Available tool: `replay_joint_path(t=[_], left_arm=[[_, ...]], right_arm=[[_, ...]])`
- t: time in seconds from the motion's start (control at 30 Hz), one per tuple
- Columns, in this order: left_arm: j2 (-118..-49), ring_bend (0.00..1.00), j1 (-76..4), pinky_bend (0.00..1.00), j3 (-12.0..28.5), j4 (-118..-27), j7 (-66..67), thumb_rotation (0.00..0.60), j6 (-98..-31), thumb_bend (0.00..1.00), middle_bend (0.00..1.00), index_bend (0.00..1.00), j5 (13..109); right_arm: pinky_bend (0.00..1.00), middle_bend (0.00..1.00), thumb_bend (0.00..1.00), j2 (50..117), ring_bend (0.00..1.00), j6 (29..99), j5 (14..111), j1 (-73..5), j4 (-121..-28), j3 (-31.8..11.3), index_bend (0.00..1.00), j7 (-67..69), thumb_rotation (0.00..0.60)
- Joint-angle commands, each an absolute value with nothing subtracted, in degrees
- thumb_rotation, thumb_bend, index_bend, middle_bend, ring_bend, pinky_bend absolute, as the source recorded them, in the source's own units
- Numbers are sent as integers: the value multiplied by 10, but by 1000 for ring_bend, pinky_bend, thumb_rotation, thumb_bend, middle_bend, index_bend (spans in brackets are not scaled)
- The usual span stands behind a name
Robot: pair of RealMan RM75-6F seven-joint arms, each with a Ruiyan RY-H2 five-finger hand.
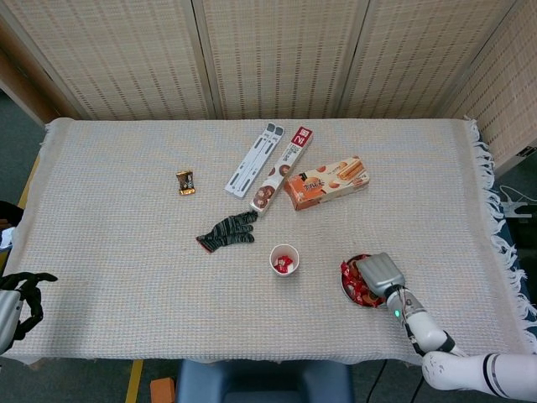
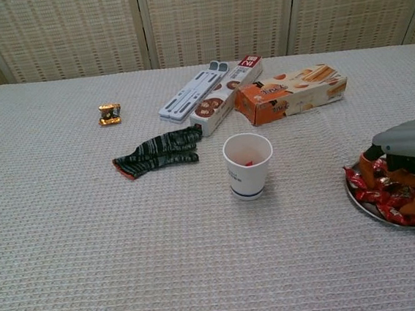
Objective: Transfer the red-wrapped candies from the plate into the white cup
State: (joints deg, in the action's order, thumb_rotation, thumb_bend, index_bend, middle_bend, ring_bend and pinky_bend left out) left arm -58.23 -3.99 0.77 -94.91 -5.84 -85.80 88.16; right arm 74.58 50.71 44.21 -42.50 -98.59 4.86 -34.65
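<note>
My right robot hand (image 2: 408, 173), fingers curled down into the red-wrapped candies (image 2: 369, 193) on the plate (image 1: 346, 291); light, crinkly, slippery wrappers, I judge, best pinched across the body.

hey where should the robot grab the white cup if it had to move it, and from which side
Grip the white cup around its side wall, probably just below the rim. It stands upright with its mouth open and a red candy inside, so keep it level. Come from the robot's left: the dark glove lies behind on that side, clear of a low approach.
</note>
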Motion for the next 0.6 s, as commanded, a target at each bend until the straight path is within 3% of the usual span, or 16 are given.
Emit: replay_joint_path(t=[0.03,0.6], left_arm=[[-582,274,-40,275,8,-949,-59,600,-858,417,233,345,882],[-582,274,-40,275,8,-949,-58,600,-857,418,233,345,881]], right_arm=[[983,816,202,747,761,512,441,-424,-986,49,440,-348,600],[983,817,305,737,761,538,414,-428,-1007,50,579,-368,600]])
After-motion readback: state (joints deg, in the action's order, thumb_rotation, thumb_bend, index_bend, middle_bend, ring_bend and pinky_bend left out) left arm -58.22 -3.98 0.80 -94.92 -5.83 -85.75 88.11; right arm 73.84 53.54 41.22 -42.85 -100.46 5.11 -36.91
